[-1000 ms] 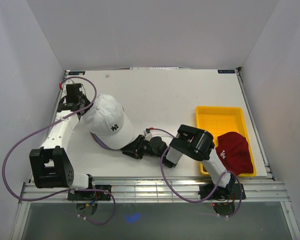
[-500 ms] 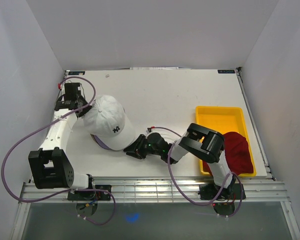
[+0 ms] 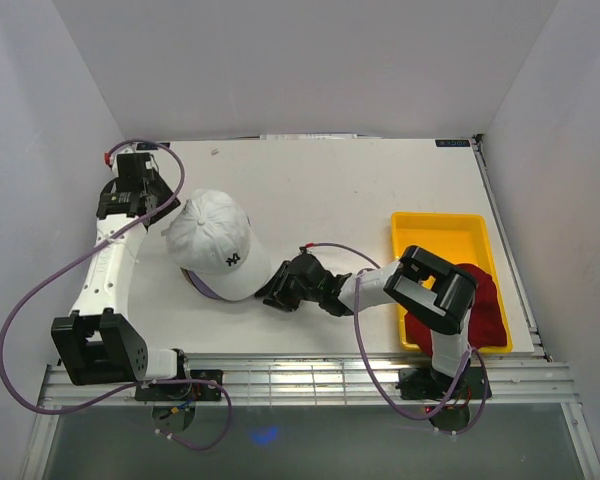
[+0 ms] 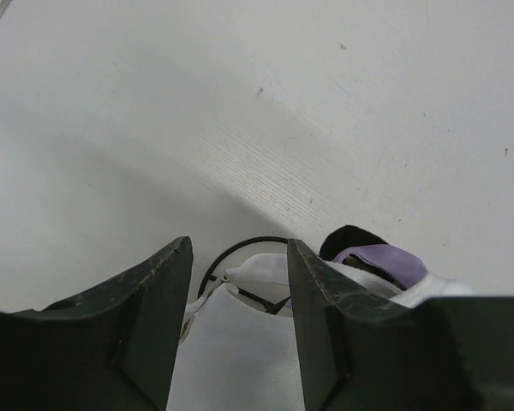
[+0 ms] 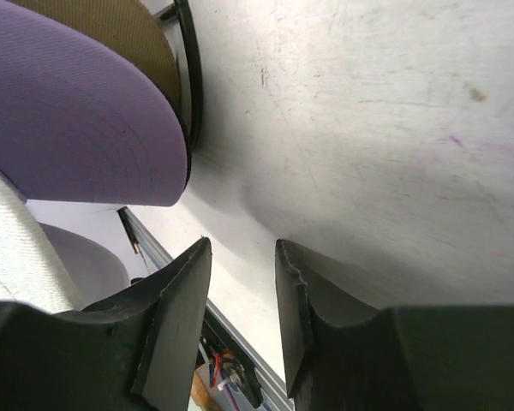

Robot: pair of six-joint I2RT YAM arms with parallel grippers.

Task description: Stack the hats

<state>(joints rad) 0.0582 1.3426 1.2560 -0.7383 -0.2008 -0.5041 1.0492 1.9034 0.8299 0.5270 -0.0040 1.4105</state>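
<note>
A white cap (image 3: 215, 245) with a dark logo lies on top of a pile of hats at the table's left. A lavender brim (image 3: 208, 290) sticks out under it. My left gripper (image 3: 163, 212) is open just behind the white cap's rear. In the left wrist view the white cap's fabric (image 4: 240, 342) and its strap lie below the parted jaws of the left gripper (image 4: 238, 248). My right gripper (image 3: 272, 292) lies low at the pile's right side and is open and empty. In its wrist view the right gripper (image 5: 242, 248) is close to the lavender brim (image 5: 77, 111). A dark red cap (image 3: 485, 305) rests on the yellow tray (image 3: 435, 230).
The right arm's elbow hangs over the tray's near part and hides some of the dark red cap. Purple cables loop beside both arms. A metal rail (image 3: 310, 375) runs along the table's near edge.
My left gripper has opened, let go of the white cap's rear and drawn back to the far left. The right arm's elbow has swung right over the tray, its gripper staying by the pile.
</note>
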